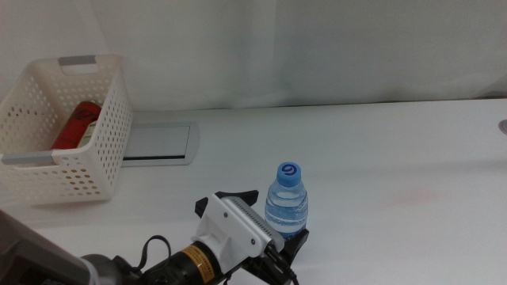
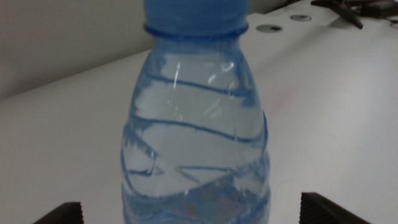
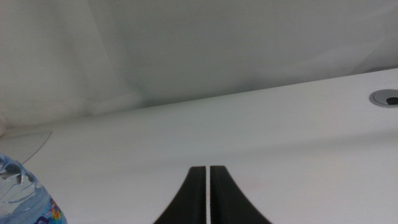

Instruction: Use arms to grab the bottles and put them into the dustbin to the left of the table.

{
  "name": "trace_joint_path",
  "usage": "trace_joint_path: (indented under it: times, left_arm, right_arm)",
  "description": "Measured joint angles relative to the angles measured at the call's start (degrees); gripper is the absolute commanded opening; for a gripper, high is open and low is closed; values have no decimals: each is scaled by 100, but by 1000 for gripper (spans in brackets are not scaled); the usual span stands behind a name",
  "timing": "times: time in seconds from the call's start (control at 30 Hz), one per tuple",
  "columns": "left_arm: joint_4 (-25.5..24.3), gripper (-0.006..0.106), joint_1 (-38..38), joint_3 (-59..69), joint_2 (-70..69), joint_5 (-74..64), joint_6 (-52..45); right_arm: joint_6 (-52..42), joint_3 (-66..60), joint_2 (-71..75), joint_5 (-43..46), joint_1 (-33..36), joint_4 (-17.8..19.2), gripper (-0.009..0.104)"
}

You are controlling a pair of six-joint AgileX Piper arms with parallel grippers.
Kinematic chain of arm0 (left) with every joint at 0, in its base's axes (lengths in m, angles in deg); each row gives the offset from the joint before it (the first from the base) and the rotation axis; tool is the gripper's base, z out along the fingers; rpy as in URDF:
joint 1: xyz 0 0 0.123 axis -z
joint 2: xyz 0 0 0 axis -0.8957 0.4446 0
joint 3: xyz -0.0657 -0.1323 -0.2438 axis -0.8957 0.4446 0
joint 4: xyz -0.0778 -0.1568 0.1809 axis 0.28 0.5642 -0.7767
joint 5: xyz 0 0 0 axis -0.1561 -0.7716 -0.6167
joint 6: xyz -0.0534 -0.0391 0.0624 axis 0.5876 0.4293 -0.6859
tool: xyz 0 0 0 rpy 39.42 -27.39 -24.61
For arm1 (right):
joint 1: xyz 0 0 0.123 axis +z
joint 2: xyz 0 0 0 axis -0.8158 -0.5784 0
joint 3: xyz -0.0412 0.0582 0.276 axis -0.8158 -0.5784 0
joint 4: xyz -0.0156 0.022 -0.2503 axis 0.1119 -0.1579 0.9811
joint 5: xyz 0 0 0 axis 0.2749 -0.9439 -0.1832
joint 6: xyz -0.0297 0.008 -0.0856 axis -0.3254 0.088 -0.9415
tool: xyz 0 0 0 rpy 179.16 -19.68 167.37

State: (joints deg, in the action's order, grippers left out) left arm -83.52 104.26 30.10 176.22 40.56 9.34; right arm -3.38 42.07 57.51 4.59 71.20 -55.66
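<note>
One water bottle point(image 1: 286, 203) stands upright on the table point(image 1: 396, 150), between my left gripper's point(image 1: 268, 224) spread jaws, not yet pinched. My right gripper point(image 3: 207, 202) waits with jaws pressed together. Red can point(image 1: 77, 124) lies in the dustbin point(image 1: 95, 150).

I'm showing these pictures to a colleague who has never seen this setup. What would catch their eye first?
The blue-capped water bottle stands upright near the table's front edge, between the open jaws of the left pincer. Next, the white dustbin at the table's left, with a red can lying inside. The right pincer waits shut, out of the middle view.
</note>
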Motion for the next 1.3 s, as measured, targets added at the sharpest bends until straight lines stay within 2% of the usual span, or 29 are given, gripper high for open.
trace_joint_path:
  times: [0.2,0.43,0.53,0.6,0.67,0.73,0.77,1.0,1.3]
  left_arm:
    - [-24,92,0,-447,162,-53,209]
    - [-50,92,0,-967,167,-918,559]
    - [-128,85,0,-1042,167,-1197,691]
    - [-154,71,0,-1056,167,-1362,750]
    - [-175,48,0,-1056,167,-1487,809]
    - [-202,11,12,-1070,176,-1525,809]
    - [-202,-2,21,-1081,176,-1538,809]
    - [-101,-3,21,-1199,107,-1847,809]
    - [26,-3,-400,-2032,-848,-3744,423]
  right_arm:
    - [0,0,0,0,0,0,-3]
    - [0,0,0,0,0,0,-3]
    - [0,0,0,13,0,0,-3]
    - [0,0,0,48,0,0,-3]
    - [0,0,0,70,0,0,-3]
    - [0,0,0,83,0,0,-3]
    - [0,0,0,83,0,0,-3]
    - [0,0,0,83,0,0,-3]
    - [0,0,0,91,0,0,-3]
